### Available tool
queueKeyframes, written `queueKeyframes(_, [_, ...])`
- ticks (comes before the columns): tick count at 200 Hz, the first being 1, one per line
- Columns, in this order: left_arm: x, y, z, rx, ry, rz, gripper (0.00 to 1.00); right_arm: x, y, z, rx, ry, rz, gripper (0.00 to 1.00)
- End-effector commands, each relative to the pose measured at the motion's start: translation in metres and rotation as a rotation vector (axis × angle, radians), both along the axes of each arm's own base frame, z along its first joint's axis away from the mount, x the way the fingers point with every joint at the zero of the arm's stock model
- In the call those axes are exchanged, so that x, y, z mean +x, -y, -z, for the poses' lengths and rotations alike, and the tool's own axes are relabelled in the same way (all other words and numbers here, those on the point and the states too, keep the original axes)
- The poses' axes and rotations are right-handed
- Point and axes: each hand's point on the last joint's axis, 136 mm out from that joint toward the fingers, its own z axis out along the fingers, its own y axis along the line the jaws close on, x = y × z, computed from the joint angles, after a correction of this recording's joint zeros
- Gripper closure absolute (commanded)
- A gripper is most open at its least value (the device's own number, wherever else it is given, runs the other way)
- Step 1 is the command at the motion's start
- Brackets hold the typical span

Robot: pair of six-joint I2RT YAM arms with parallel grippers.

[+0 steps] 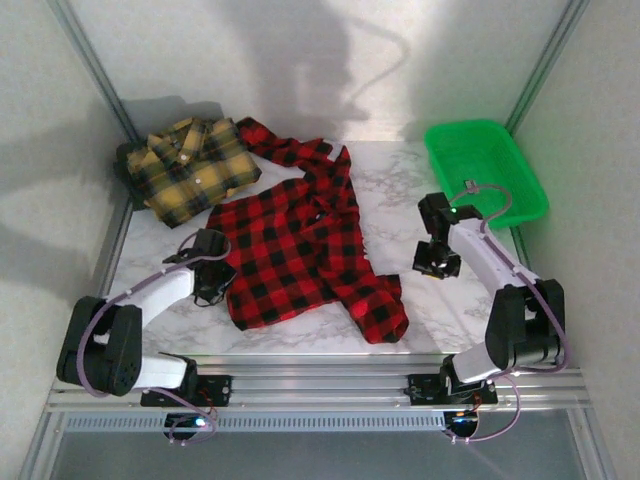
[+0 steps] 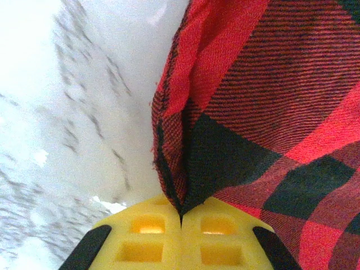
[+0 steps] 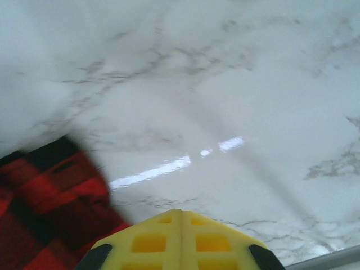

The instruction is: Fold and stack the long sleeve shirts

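1. Two plaid shirts lie on the marble table [image 1: 440, 315]: the red-and-black shirt [image 1: 300, 250] and the yellow-and-black shirt [image 1: 195, 170].
2. The red-and-black shirt is spread open across the middle of the table, between the two arms. One sleeve reaches toward the far edge. The near right corner is bunched.
3. The yellow-and-black shirt sits as a compact bundle at the far left corner, just beside the far sleeve of the red-and-black shirt. Whether the two overlap cannot be told.
4. The left gripper [image 1: 218, 288] is at the near left edge of the red-and-black shirt. In the left wrist view its yellow fingers [image 2: 146, 236] are pressed together, with the fabric edge clamped in the seam between them.
5. The right gripper [image 1: 437, 265] stands over bare table to the right of the red-and-black shirt, apart from it. In the right wrist view its yellow fingers [image 3: 146, 242] meet with nothing between them.
6. The green tray [image 1: 485, 170] stands at the far right corner, beyond the right gripper and well apart from both shirts.
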Motion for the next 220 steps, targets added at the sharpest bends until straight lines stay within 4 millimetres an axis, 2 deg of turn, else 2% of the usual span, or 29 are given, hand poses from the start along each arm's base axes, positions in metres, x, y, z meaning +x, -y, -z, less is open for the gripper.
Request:
queueKeyframes(1, [0.003, -0.008, -0.010, 0.051, 0.023, 0.050, 1.00, 0.009, -0.023, -0.013, 0.126, 0.080, -0.011, 1.00])
queueKeyframes(7, [0.004, -0.004, -0.010, 0.033, 0.028, 0.059, 1.00, 0.018, -0.041, -0.024, 0.179, 0.126, -0.077, 0.91])
queueKeyframes(18, [0.004, 0.004, -0.007, -0.004, 0.036, 0.076, 1.00, 0.031, -0.079, -0.046, 0.258, 0.190, -0.211, 0.62])
queueKeyframes(24, [0.004, 0.006, -0.006, -0.011, 0.039, 0.083, 1.00, 0.036, -0.095, -0.053, 0.262, 0.189, -0.272, 0.53])
queueKeyframes(32, [0.003, 0.007, -0.005, -0.015, 0.037, 0.082, 1.00, 0.040, -0.114, -0.058, 0.247, 0.166, -0.333, 0.47])
queueKeyframes(42, [0.002, 0.007, -0.003, -0.017, 0.039, 0.078, 1.00, 0.043, -0.136, -0.059, 0.232, 0.127, -0.389, 0.44])
queueKeyframes(59, [0.003, 0.009, -0.004, -0.027, 0.053, 0.077, 1.00, 0.051, -0.167, -0.051, 0.197, 0.106, -0.432, 0.36])
queueKeyframes(88, [0.007, 0.011, -0.010, -0.028, 0.069, 0.100, 1.00, 0.077, -0.202, -0.023, 0.143, 0.116, -0.431, 0.35])
queueKeyframes(114, [0.010, 0.012, -0.014, -0.027, 0.082, 0.127, 1.00, 0.099, -0.243, -0.012, 0.115, 0.171, -0.506, 0.35])
queueKeyframes(135, [0.010, 0.015, -0.015, -0.038, 0.084, 0.145, 1.00, 0.113, -0.266, -0.006, 0.065, 0.184, -0.571, 0.36])
queueKeyframes(144, [0.010, 0.016, -0.016, -0.038, 0.086, 0.151, 1.00, 0.117, -0.270, -0.001, 0.037, 0.185, -0.582, 0.37])
queueKeyframes(175, [0.015, 0.016, -0.022, -0.030, 0.101, 0.172, 1.00, 0.135, -0.266, 0.018, -0.073, 0.174, -0.580, 0.39])
queueKeyframes(179, [0.016, 0.017, -0.023, -0.031, 0.104, 0.175, 1.00, 0.130, -0.275, 0.020, -0.076, 0.172, -0.604, 0.39])
queueKeyframes(201, [0.016, 0.017, -0.024, -0.034, 0.103, 0.182, 1.00, 0.135, -0.284, 0.029, -0.090, 0.171, -0.617, 0.41])
queueKeyframes(220, [0.015, 0.018, -0.023, -0.034, 0.097, 0.190, 1.00, 0.136, -0.297, 0.028, -0.085, 0.182, -0.639, 0.41])
